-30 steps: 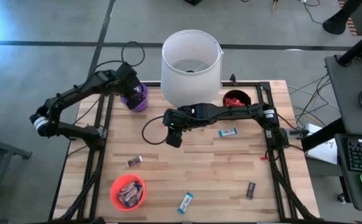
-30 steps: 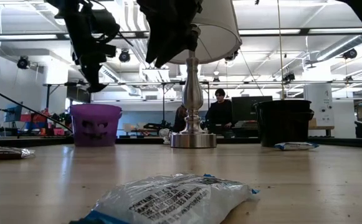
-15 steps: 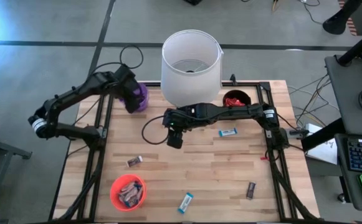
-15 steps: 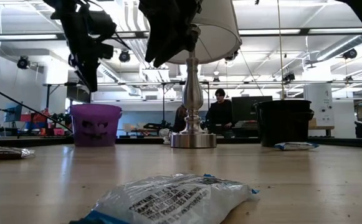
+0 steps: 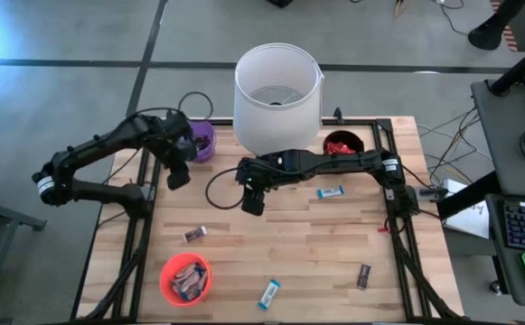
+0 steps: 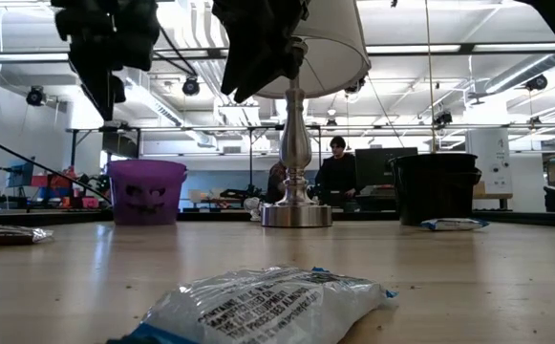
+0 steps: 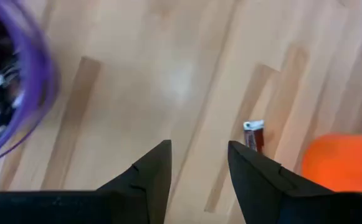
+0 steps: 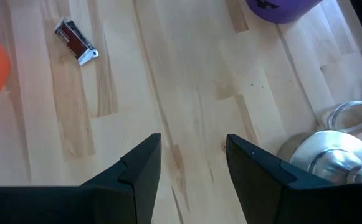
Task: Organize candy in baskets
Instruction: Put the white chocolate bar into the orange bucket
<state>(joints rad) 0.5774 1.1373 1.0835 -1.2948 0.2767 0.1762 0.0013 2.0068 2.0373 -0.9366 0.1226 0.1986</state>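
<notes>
High view shows your left gripper has swung off the purple basket, fingers apart and empty, so that drop looks finished. The dark bar beside the orange basket seems next; your right gripper hovers open mid-table.

Three baskets at table corners, lamp between rear two, loose candy scattered across middle and front.

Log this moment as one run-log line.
left gripper: open, empty, beside purple basket | right gripper: open, empty, mid-table | loose candy ahead
</notes>
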